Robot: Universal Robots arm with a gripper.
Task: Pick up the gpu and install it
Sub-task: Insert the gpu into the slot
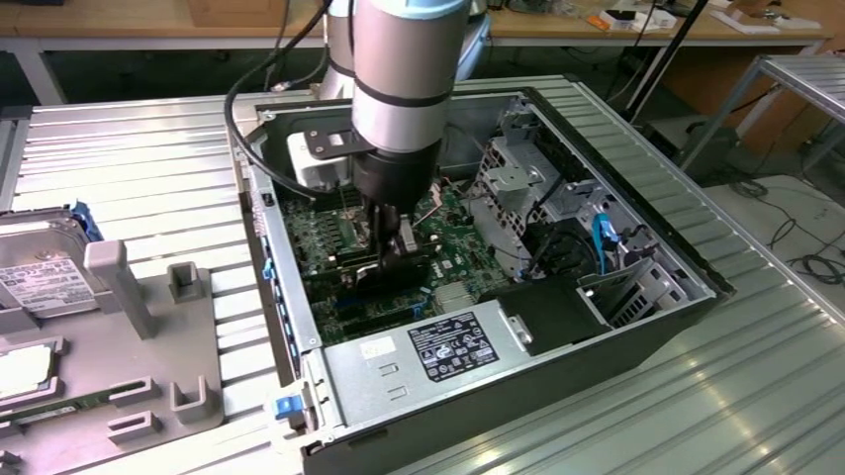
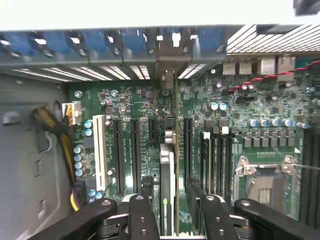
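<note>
The gpu [image 2: 167, 170] stands on edge in a motherboard [image 2: 130, 100] slot inside the open computer case [image 1: 660, 257], its long axis running from the gripper [image 2: 169, 210] toward the case's rear wall, bracket end at the slot openings. The fingers [image 2: 142, 210] stand apart on either side of the card, just beside it. In the exterior view the arm [image 1: 396, 89] hides most of the card
</note>
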